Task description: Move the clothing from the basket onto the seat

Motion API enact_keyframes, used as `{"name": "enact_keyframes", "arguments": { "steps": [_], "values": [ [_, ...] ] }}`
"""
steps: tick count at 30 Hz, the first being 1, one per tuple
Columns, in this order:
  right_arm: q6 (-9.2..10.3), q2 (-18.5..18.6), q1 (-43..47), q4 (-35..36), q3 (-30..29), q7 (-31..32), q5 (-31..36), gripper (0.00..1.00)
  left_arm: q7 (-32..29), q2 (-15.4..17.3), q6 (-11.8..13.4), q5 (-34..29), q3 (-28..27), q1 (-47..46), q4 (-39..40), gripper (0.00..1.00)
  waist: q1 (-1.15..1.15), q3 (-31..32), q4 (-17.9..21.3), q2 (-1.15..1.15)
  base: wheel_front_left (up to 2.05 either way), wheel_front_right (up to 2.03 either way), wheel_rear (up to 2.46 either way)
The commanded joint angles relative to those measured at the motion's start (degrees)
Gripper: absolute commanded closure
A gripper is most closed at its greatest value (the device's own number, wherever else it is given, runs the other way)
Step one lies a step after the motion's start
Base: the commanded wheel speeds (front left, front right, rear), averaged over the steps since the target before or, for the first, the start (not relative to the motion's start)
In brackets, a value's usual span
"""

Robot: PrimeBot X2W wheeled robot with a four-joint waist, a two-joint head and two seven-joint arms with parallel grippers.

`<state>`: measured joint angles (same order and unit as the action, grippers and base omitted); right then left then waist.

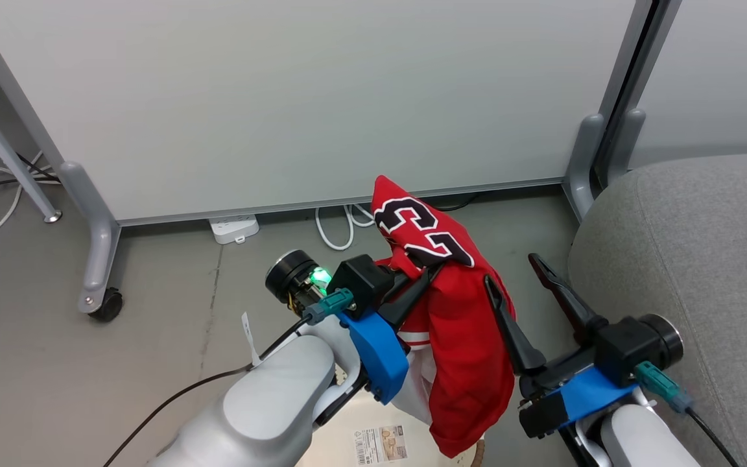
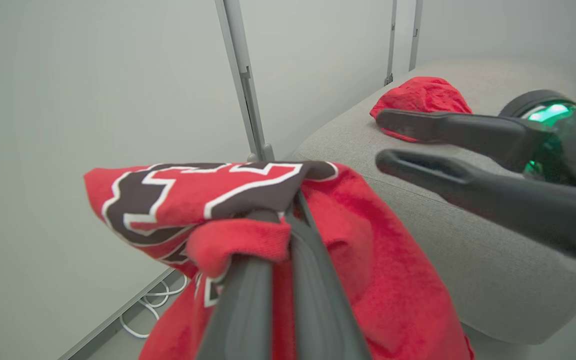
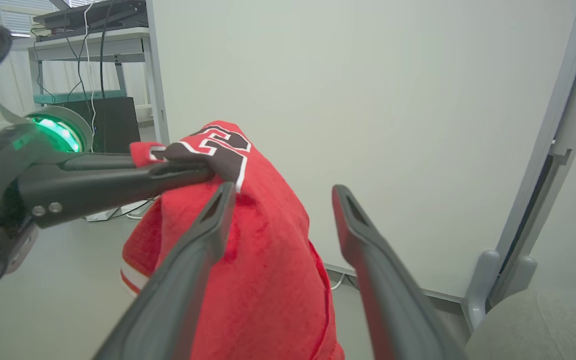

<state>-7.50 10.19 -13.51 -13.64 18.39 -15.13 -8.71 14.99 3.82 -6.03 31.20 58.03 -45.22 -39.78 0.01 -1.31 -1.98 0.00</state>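
My left gripper (image 1: pixel 426 272) is shut on the red jersey (image 1: pixel 464 331) with the black "23", holding it up so that it hangs down over the basket (image 1: pixel 415 442) at the bottom edge. In the left wrist view the same gripper (image 2: pixel 278 212) pinches the jersey (image 2: pixel 168 200) near the number. My right gripper (image 1: pixel 509 271) stands open just right of the cloth, one finger (image 3: pixel 213 220) against the jersey (image 3: pixel 268 280), nothing between its fingers. The grey seat (image 1: pixel 685 259) lies to the right. A plain red cloth (image 2: pixel 420 97) rests on the seat (image 2: pixel 468 240).
A pale partition panel (image 1: pixel 315 97) stands behind, on feet with a castor (image 1: pixel 104 303). A power strip (image 1: pixel 234 228) and white cables (image 1: pixel 334 227) lie on the grey floor below it. A second panel post (image 1: pixel 584 162) stands close to the seat's left edge.
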Motion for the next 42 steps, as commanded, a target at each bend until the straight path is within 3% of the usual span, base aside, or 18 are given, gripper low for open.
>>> {"name": "enact_keyframes", "arguments": {
  "steps": [1,13,31,32,33,34,42],
  "values": [
    [0.02,0.41,-1.28,-1.05,0.79,-0.02,-0.33,0.0,0.28,-0.02,0.16,-0.21,0.15,-0.63,0.32,1.0,-0.01,-0.29,-0.24,0.0,0.0,0.0,0.0],
    [0.02,0.98,-9.88,-14.18,8.6,-0.02,-0.09,0.0,0.29,-0.59,0.19,-0.54,1.13,-1.75,1.42,1.0,-0.01,-1.62,-1.57,0.0,0.0,0.0,0.0],
    [0.02,-0.24,-16.24,-23.92,10.18,-0.02,-1.39,0.0,0.29,-0.92,0.29,0.04,2.94,-3.01,2.64,1.0,-0.01,-2.68,-2.19,0.0,0.0,0.0,0.0],
    [0.02,-0.27,-16.28,-24.22,10.35,-0.02,-1.69,0.3,0.29,-0.92,0.3,0.1,3.0,-3.01,2.69,1.0,-0.01,-2.68,-2.18,0.0,0.0,0.0,0.0],
    [0.02,-0.27,-16.44,-24.36,10.45,-0.02,-1.79,0.73,0.29,-0.94,0.31,0.2,3.08,-3.02,2.76,1.0,-0.01,-2.7,-2.16,0.0,0.0,0.0,0.0],
    [0.02,-0.25,-16.57,-24.44,10.56,-0.02,-1.92,1.0,0.29,-0.93,0.35,0.3,3.17,-3.01,2.77,1.0,-0.01,-2.7,-2.13,0.0,0.0,0.0,0.0],
    [0.02,-0.06,-17.34,-24.07,11.11,-0.02,-2.81,1.0,0.29,-0.92,0.5,0.67,3.76,-3.43,2.64,1.0,-0.01,-3.17,-2.01,0.0,0.0,0.0,0.0]
  ]
}}
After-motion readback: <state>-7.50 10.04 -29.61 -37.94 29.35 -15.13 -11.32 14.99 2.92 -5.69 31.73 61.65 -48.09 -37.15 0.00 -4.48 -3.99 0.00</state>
